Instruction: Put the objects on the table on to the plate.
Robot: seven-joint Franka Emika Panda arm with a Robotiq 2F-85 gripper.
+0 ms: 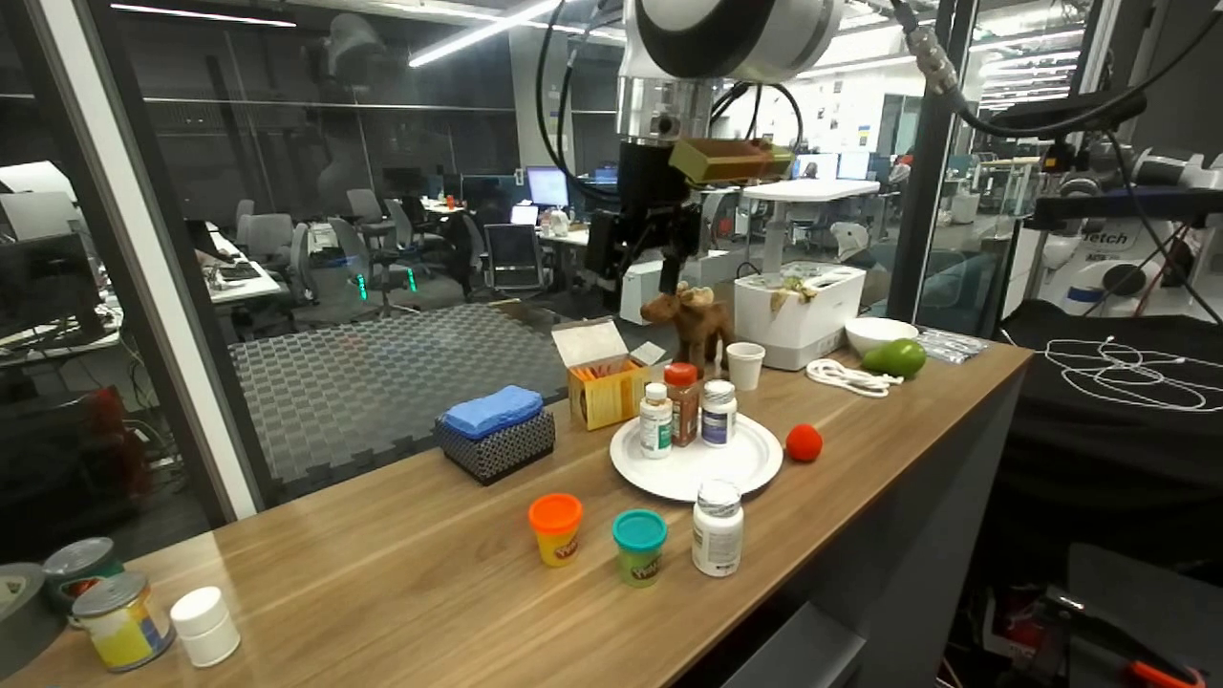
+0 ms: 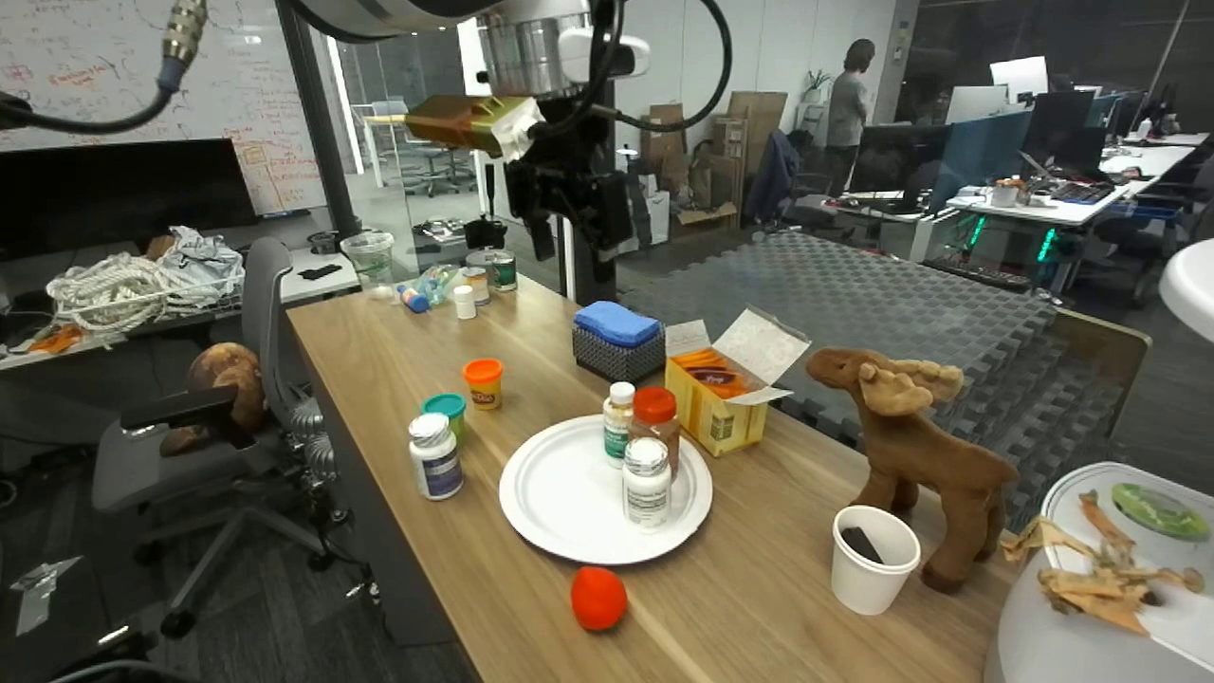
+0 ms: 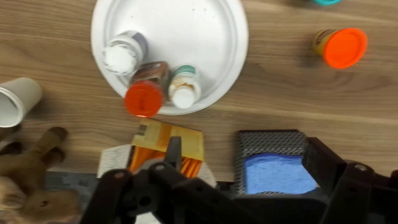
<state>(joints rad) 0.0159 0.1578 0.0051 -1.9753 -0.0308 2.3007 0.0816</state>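
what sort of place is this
Most likely a robotics lab or tech office: there is a whiteboard covered in writing, a lit monitor in the background, and what looks like another robot.

Three bottles (image 1: 681,406) upright on white plate (image 1: 659,478); red ball (image 1: 804,442) beside. Orange-lidded cup (image 1: 556,530), teal-lidded cup (image 1: 639,549), white bottle (image 1: 718,535) on wooden counter (image 1: 401,564). Gripper (image 1: 638,284) overhead, jaws apart.

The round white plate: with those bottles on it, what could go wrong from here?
The three bottles stand close together toward one side of the plate, so setting something against them might topple one.
The round red item beside the plate could roll if nudged.
The white bottle beside the teal-lidded cup stands near the edge of the counter, so a clumsy pick-up might knock it off.
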